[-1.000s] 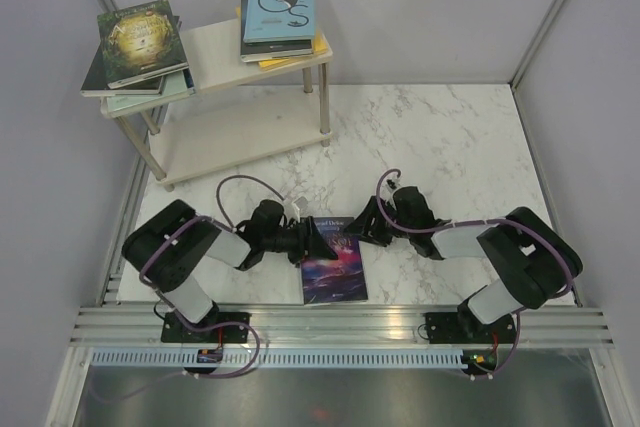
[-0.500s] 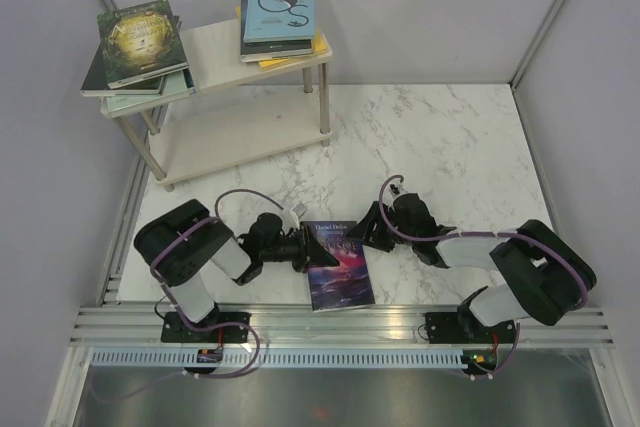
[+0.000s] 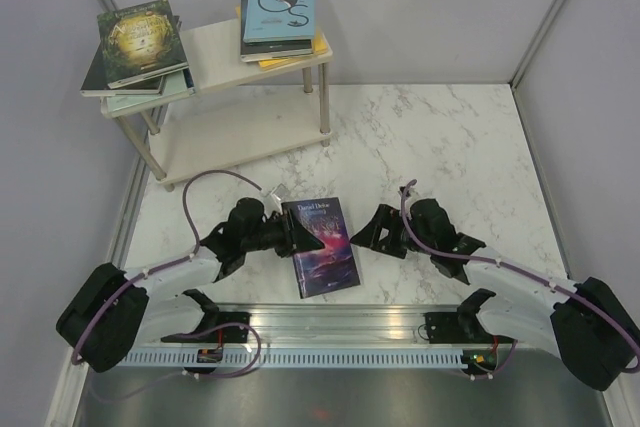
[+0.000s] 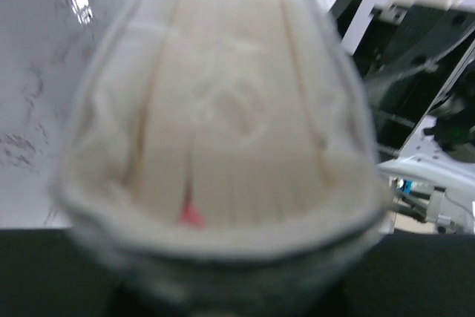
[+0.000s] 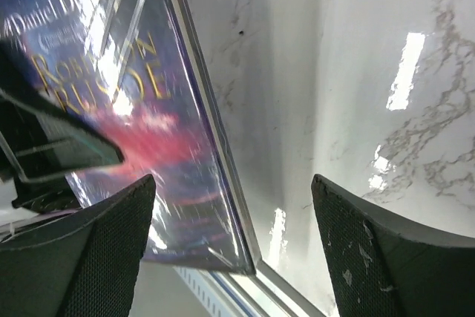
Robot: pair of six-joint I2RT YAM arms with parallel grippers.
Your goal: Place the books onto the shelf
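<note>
One purple galaxy book (image 3: 325,247), pinched at its left edge in the left gripper (image 3: 293,234), near the table's front edge.
Two stacks on the shelf's (image 3: 215,47) top board: green-gold stack (image 3: 140,42) left, light blue stack (image 3: 280,12) right (about three apiece, lower covers mostly hidden). Beside the book and clear of it, right gripper (image 3: 378,230) spread wide. Mostly blurred page edges in the left wrist view. White marble table (image 3: 450,147), grey walls (image 3: 420,7).

purple galaxy paperback book (image 3: 324,249): pink glow, gold title | white marble tabletop (image 3: 450,147): grey veins | pale cream two-tier board shelf (image 3: 225,132) | light blue paperback (image 3: 281,7): black swirl emblem | green-gold paperback (image 3: 142,39): glowing centre
</note>
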